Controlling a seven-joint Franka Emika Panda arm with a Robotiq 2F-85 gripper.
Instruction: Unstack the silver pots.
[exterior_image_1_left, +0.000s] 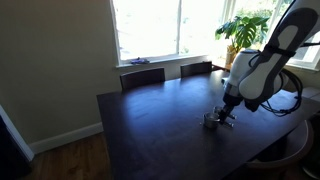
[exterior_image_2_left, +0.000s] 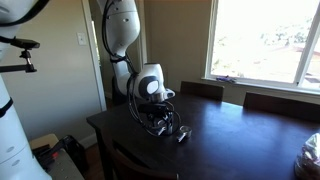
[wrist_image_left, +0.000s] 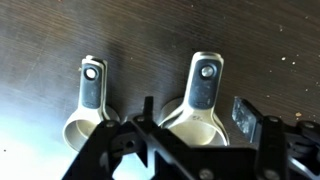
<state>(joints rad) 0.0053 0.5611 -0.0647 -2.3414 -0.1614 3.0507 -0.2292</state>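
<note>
Jaws of the pincer are being held apart around a silver pot standing on the dark bench; a second silver pot is being shown just beside the pincer.

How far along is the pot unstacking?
Done: in the wrist view two silver pots sit apart on the table, the smaller pot beside the larger pot, so one looks already taken off. In hand: the gripper is low over the larger pot, jaws either side; grip unclear. Left: whether another pot is nested inside it is hidden; if so, lift it out.
</note>
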